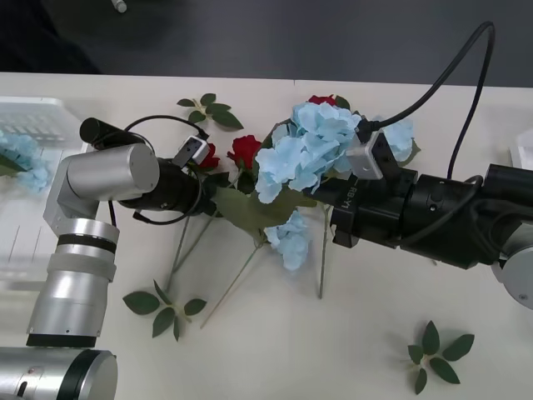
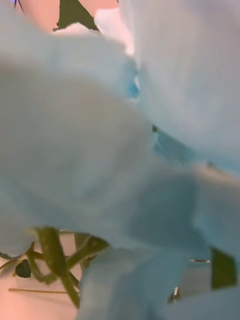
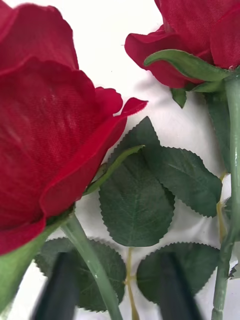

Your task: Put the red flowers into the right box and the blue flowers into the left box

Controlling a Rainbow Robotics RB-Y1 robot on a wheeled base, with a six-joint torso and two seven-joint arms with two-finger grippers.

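- The left gripper [image 3: 112,287] has its dark fingers [image 3: 60,285] parted around a stem of the red flowers [image 1: 246,150]. Judged best: close low on that stem, below the head.
- The right gripper [image 1: 321,208] is buried in the blue flowers [image 1: 308,150], just right of the roses; whether its jaws are parted or closed, I cannot tell.
- The left box [image 1: 42,104] lies far left of the roses, the right box [image 1: 525,142] far right; flowers and loose leaves lie between.

My left gripper [image 3: 112,287], fingers parted, straddles a green stem [image 3: 92,265] beneath red flowers [image 3: 50,145] and serrated leaves [image 3: 137,205].
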